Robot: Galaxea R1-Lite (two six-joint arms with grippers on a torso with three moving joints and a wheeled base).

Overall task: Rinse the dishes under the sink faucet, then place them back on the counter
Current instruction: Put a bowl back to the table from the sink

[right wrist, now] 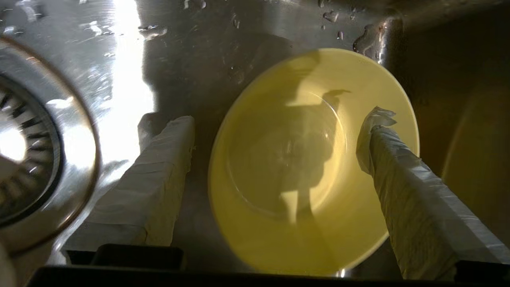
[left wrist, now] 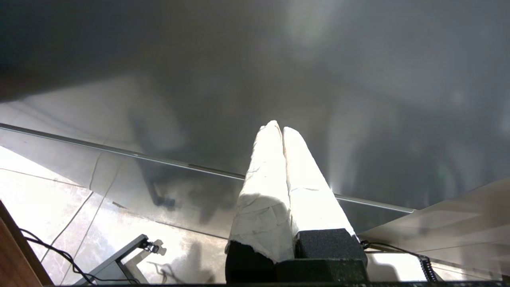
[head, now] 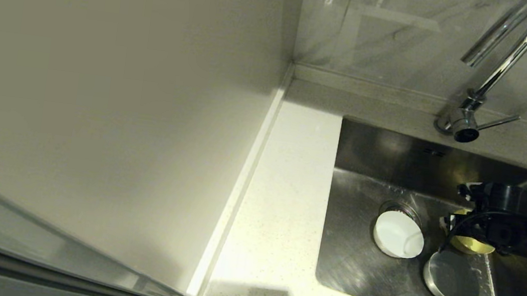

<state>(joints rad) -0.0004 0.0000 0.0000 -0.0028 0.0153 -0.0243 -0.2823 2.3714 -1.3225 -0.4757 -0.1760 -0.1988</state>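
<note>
Three dishes lie in the sink (head: 355,260). The white bowl (head: 398,234) rests partly over the drain (head: 399,208). The pale bluish bowl (head: 451,277) sits nearer the front. The pale yellow bowl (head: 471,245) (right wrist: 303,167) lies on the basin floor under my right gripper (head: 460,227) (right wrist: 277,119), which is open. One of its fingers (right wrist: 159,171) stands outside the rim on the drain side; the other is over the bowl's inner wall at the opposite side. My left gripper (left wrist: 279,128) is shut and empty, away from the sink and absent from the head view. The faucet (head: 500,61) rises at the back.
The counter (head: 283,195) runs along the left of the sink, up to a cream wall panel (head: 98,97). The faucet's side lever (head: 498,121) sticks out at its base. Water drops dot the basin floor (right wrist: 330,16) beside the strainer drain (right wrist: 24,147).
</note>
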